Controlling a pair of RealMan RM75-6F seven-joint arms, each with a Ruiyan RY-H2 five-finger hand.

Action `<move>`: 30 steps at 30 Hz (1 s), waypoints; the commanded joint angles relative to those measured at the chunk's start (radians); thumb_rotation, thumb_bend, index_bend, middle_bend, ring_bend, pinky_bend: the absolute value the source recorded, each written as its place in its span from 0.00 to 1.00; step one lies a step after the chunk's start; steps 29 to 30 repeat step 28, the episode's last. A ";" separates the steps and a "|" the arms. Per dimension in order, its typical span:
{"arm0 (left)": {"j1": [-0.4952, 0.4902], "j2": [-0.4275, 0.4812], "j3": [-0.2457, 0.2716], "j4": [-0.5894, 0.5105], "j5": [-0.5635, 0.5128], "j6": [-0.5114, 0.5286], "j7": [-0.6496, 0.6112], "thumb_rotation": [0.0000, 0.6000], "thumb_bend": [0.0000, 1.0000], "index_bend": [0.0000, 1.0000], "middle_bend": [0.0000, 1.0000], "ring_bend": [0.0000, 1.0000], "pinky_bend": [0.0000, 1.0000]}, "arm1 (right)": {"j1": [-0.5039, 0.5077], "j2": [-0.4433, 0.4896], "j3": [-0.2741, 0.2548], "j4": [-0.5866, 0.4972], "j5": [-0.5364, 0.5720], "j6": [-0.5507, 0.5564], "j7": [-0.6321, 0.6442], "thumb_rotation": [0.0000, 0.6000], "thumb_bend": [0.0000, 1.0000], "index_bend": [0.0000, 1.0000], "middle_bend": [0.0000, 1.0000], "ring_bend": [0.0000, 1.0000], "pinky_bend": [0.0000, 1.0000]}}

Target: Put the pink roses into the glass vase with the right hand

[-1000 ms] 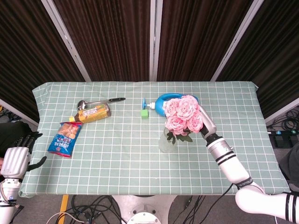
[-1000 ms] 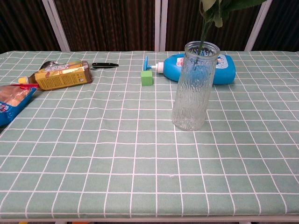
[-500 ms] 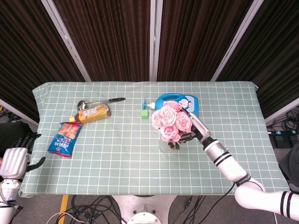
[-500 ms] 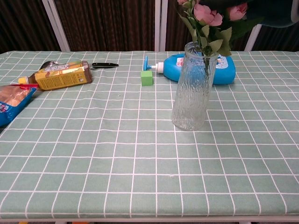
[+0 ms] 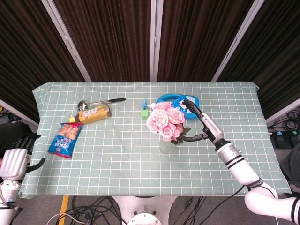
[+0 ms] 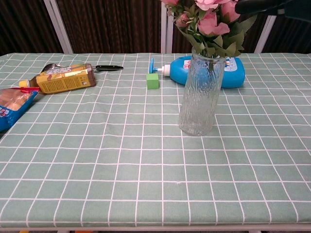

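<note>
The pink roses stand stems-down in the glass vase near the table's middle, blooms up and leaning slightly left. The right hand is just beside them, fingers spread, holding nothing. The left hand hangs off the table's left edge, fingers loosely apart.

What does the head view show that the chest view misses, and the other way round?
Only the head view shows the left robot hand beside the table's edge, the whole right robot hand open beside the pink roses, and the ladle. Only the chest view shows the glass vase in full, with stems inside. Both show the roses, blue bottle, green cube, tea bottle and snack bag.
</note>
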 commanded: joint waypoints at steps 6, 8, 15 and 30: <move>-0.002 -0.001 -0.007 -0.010 0.006 0.012 0.004 1.00 0.22 0.19 0.14 0.12 0.24 | -0.224 -0.054 -0.171 0.162 -0.243 0.443 -0.460 1.00 0.00 0.00 0.07 0.00 0.00; -0.002 -0.001 -0.009 -0.012 0.008 0.016 0.005 1.00 0.22 0.19 0.14 0.12 0.23 | -0.282 -0.077 -0.214 0.240 -0.279 0.538 -0.564 1.00 0.02 0.00 0.06 0.00 0.00; -0.010 -0.001 -0.008 -0.013 0.007 -0.003 -0.008 1.00 0.22 0.19 0.14 0.12 0.23 | -0.450 -0.215 -0.295 0.508 -0.311 0.782 -0.757 1.00 0.09 0.00 0.02 0.00 0.00; 0.003 -0.005 0.001 -0.016 0.014 0.017 -0.001 1.00 0.22 0.19 0.14 0.12 0.23 | -0.512 -0.284 -0.321 0.677 -0.317 0.796 -0.606 1.00 0.09 0.00 0.02 0.00 0.00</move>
